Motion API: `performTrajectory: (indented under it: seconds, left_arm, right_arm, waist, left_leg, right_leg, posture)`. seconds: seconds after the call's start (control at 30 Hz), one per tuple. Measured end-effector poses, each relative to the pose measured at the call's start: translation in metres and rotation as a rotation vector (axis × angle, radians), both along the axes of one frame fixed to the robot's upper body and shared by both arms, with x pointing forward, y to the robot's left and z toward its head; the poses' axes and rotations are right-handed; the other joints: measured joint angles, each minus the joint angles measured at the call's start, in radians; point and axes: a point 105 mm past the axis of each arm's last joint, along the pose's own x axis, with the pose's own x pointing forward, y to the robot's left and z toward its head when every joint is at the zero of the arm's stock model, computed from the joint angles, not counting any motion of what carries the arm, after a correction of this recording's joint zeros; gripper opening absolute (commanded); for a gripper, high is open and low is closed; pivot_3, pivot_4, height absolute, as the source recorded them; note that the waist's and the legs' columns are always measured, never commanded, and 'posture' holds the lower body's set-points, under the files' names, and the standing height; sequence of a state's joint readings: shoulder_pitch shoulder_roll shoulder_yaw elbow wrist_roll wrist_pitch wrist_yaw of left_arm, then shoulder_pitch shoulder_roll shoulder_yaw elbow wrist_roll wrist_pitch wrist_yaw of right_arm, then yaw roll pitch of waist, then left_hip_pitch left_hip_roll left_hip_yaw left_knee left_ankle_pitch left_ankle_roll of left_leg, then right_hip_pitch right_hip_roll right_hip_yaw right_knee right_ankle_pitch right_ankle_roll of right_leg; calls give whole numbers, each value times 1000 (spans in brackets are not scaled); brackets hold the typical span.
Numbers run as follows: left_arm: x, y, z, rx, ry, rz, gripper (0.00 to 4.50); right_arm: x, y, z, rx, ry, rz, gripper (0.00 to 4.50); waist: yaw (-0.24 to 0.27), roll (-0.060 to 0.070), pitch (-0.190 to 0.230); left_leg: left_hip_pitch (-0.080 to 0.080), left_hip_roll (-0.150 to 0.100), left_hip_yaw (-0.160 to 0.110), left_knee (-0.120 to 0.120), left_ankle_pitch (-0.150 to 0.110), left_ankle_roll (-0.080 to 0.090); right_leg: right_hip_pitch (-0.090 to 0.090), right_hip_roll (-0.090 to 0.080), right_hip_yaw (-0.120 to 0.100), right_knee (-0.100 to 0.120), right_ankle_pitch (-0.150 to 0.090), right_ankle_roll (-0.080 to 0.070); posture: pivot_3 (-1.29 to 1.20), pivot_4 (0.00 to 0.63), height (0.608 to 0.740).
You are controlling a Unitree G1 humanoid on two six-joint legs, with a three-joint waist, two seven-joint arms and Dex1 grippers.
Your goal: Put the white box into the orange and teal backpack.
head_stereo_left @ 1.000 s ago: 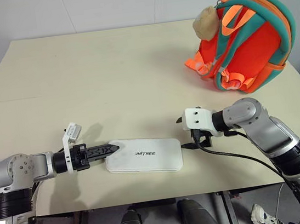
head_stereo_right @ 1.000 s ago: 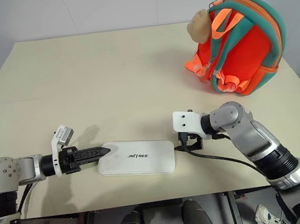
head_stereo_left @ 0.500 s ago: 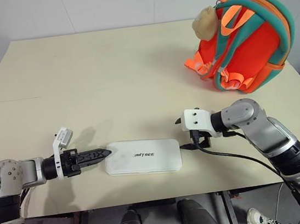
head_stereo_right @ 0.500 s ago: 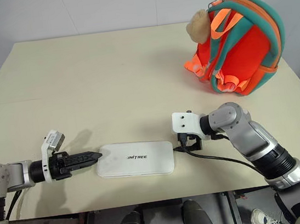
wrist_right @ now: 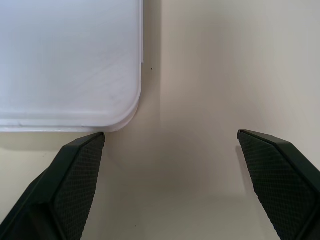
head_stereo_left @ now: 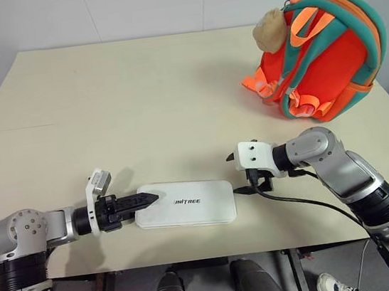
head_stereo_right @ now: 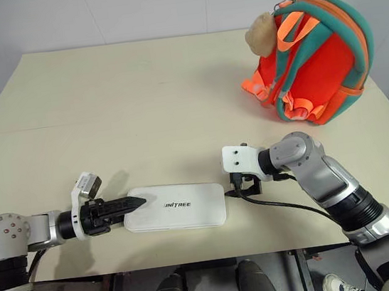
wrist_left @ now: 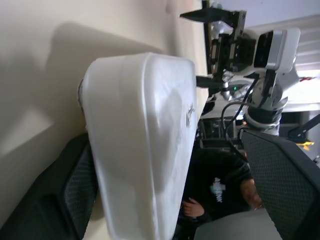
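Observation:
The white box (head_stereo_left: 184, 204) lies flat near the table's front edge, with its "UNITREE" lettering facing up. My left gripper (head_stereo_left: 152, 196) is open at the box's left end. In the left wrist view that end of the white box (wrist_left: 140, 140) sits between the two fingers (wrist_left: 75, 195), close to one and apart from the other. My right gripper (head_stereo_left: 236, 176) is open just off the box's right end. A corner of the white box (wrist_right: 70, 60) lies beside one of its fingers (wrist_right: 75, 175), and bare table fills the gap. The orange and teal backpack (head_stereo_left: 326, 56) stands at the far right.
A beige plush toy (head_stereo_left: 270, 29) hangs on the backpack's upper left. The beige table (head_stereo_left: 139, 102) stretches wide between the box and the backpack. A black cable (head_stereo_left: 310, 203) runs from my right wrist along the table's front right.
My left gripper drew back to the left of the box, then came right again, so its fingers now reach around the box's left end. The box and my right gripper stayed put.

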State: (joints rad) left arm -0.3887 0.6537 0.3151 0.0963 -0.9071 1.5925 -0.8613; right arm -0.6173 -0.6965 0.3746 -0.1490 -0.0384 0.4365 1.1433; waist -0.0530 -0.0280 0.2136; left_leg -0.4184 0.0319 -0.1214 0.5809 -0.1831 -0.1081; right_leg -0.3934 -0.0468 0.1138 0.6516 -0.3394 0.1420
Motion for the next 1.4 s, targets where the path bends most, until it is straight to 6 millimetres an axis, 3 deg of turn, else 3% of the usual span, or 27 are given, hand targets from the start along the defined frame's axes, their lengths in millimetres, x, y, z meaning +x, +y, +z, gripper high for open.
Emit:
performTrajectory:
  seconds: [0.27,0.4,0.6,0.67,1.0,1.17,1.27,1.4]
  left_arm:
    - [1,-2,1,-8,-20,3,4500]
    - [-2,-5,-1,1,-31,-19,3625]
    - [-8,-5,-4,12,-39,-55,1658]
    - [-7,-7,1,-14,-59,-68,1295]
    - [17,-3,16,-46,-131,35,1293]
    - [38,2,56,-168,-284,169,1293]
    - [43,4,63,-219,-315,247,1293]
    - [49,8,69,-263,-330,324,1293]
  right_arm:
    - [0,0,0,1,1,1,4477]
    - [1,0,0,1,-1,2,4500]
    - [3,-2,-1,0,6,-9,4500]
    - [4,-2,-1,0,6,-13,4500]
    - [12,-2,5,22,-27,-34,4500]
    - [41,-11,50,257,-170,-246,4500]
    - [55,-34,77,448,-224,-443,4500]
    - [59,-68,94,626,-259,-639,4500]
  waist:
    - [0,0,0]
    - [-1,0,0]
    - [-1,0,0]
    - [-1,0,0]
    - [0,0,0]
    - [0,0,0]
    - [2,0,0]
    - [6,0,0]
  left_leg:
    - [0,0,0,0,0,0]
    - [0,0,0,0,0,0]
    - [0,0,0,0,0,0]
    - [0,0,0,0,0,0]
    - [-1,0,0,0,0,0]
    - [-1,0,-1,0,0,-1]
    - [-2,0,-1,-1,0,-1]
    - [-2,0,-2,-2,0,-1]
  right_leg:
    - [0,0,0,0,0,0]
    - [0,0,0,0,0,0]
    - [0,0,0,-1,0,0]
    - [0,0,0,-1,0,0]
    - [0,0,0,-1,0,0]
    - [0,0,-1,0,0,1]
    - [-1,0,-1,-1,0,1]
    - [-1,0,-1,-2,0,1]
  posture:
    - [0,150,740]
    - [0,150,740]
    - [0,150,740]
    - [0,150,740]
    - [0,150,740]
    - [0,150,740]
    - [0,150,740]
    - [0,150,740]
